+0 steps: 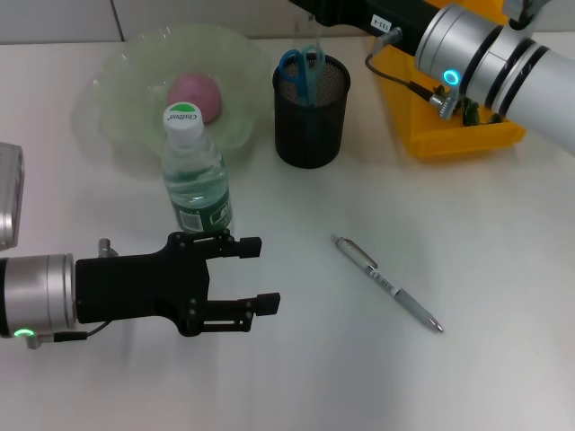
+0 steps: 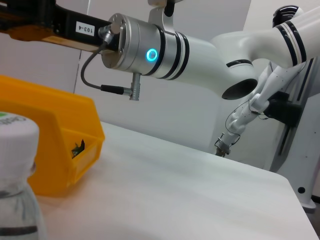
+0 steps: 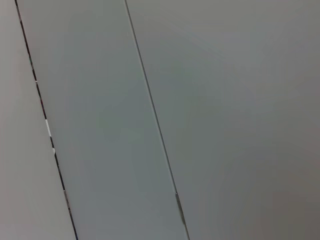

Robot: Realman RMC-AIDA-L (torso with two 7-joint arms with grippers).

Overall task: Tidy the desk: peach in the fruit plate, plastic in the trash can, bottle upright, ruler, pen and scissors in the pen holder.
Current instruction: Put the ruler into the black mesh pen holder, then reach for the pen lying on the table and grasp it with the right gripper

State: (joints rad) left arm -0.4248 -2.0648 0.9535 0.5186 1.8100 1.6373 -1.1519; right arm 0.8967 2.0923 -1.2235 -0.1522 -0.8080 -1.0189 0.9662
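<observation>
Upright plastic bottle (image 1: 195,175) just beside open-jawed left gripper (image 1: 259,274).

We hold our left arm low, coming in from nine o'clock, its left claw (image 1: 256,275) pointing toward three o'clock with fingers spread apart. Our right arm (image 1: 503,63) stretches across at one o'clock, raised high; its claw lies out of sight.

"103-4" label on right arm (image 2: 86,28)
</observation>
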